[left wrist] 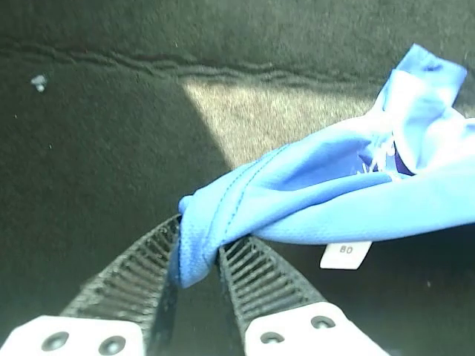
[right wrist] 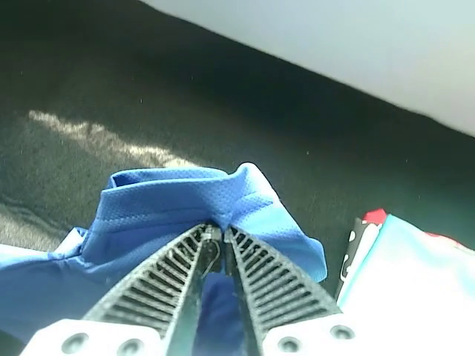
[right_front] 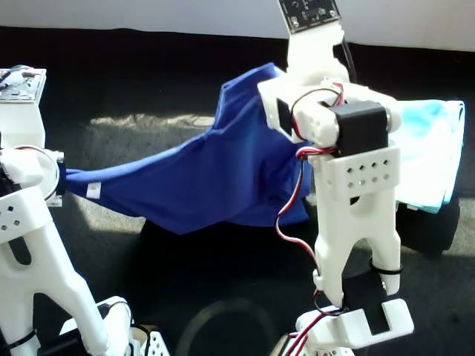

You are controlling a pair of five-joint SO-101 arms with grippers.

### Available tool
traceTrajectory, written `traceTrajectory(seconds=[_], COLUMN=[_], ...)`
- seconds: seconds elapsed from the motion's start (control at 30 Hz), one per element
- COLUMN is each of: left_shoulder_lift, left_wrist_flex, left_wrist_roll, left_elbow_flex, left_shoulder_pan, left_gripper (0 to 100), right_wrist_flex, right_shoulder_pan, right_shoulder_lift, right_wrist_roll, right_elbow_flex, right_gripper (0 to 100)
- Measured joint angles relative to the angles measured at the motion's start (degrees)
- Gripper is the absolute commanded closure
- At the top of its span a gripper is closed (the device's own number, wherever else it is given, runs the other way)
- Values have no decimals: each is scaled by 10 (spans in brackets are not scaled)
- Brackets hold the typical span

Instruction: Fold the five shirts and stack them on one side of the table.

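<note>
Shirt (right_front: pixel 215 178), blue, slung taut above bench (right_front: pixel 148 126), long axis running hand to hand: left hand (left wrist: pixel 199 239) clenched on one bunched end, right hand (right wrist: pixel 215 231) clenched on far folded edge.

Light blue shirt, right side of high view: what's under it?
Under the light blue shirt, at its edge, a red strip and black white-dotted fabric peek out. Everything else beneath is covered; how many garments, cannot tell.
</note>
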Motion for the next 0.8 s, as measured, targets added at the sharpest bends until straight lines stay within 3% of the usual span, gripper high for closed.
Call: traceTrajectory(seconds=[0.23,0.43,0.8], left_shoulder_lift=[0,0,0], left_wrist_flex=[29,29,8], left_wrist_roll=[-1,-53,-111], left_elbow_flex=[41,126,243], left_shoulder_pan=[0,0,0], left_gripper=[990,990,990], right_wrist_flex=[41,55,-114], right_shoulder_pan=[0,-23,-69], right_shoulder_lift=[-3,-30,-298], right_wrist_roll=[0,0,0], right_elbow_flex=[91,233,689], right_gripper=[991,991,991])
